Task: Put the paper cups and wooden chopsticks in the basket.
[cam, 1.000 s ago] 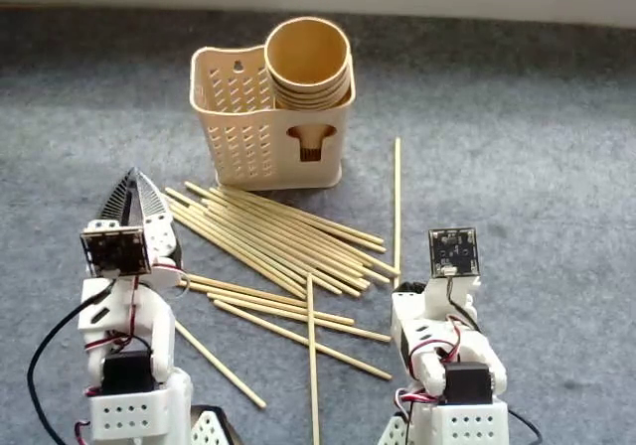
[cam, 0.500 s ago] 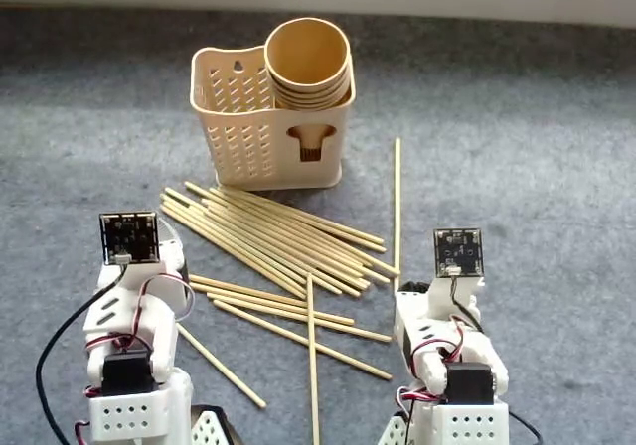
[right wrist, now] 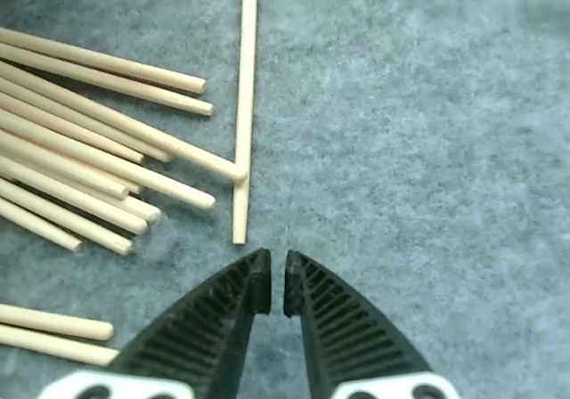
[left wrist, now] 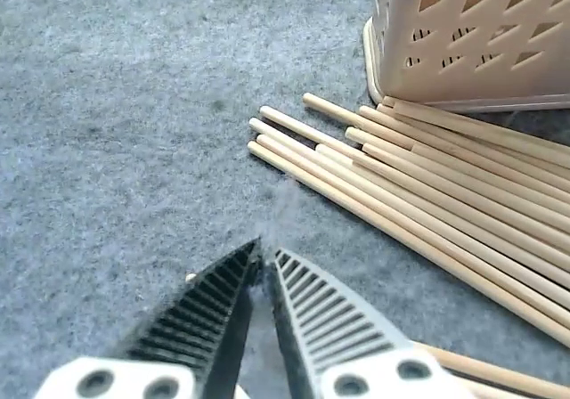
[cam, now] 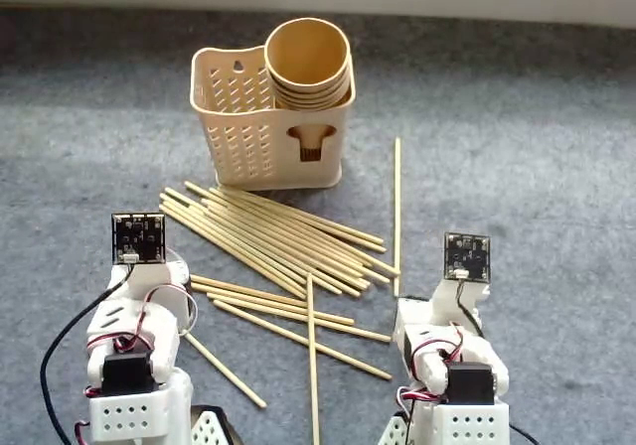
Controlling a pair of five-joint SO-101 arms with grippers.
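At the left of the grey tabletop (cam: 89,127), the left arm (cam: 129,336) stands folded near the front edge. Its wrist view shows the left pincer (left wrist: 265,255) with its black ribbed fingers pressed together, holding nothing, above bare grey surface. The near ends of the chopstick pile (left wrist: 427,194) lie just beyond the tips, and a corner of the basket (left wrist: 472,34) sits behind them.

Toward the middle and farther back, the cream perforated basket (cam: 268,137) stands upright. A nested stack of paper cups (cam: 308,63) sits in its right-hand part, the rims rising above the basket's edge. In front of the basket, the wooden chopsticks (cam: 278,236) lie on the tabletop in a slanted bundle running from the left arm's side down toward the right arm. A few more chopsticks (cam: 278,306) lie loose below the bundle, one chopstick (cam: 311,356) lies straight between the two arms, and another (cam: 219,361) is angled beside the left arm's base.

Right of the bundle, a single chopstick (cam: 397,207) lies lengthwise, touching the bundle's far ends. The right arm (cam: 447,351) stands folded near the front. The right pincer (right wrist: 276,265) has its fingers closed to a thin slit, gripping nothing, with the near end of that single chopstick (right wrist: 245,105) just ahead of its tips.
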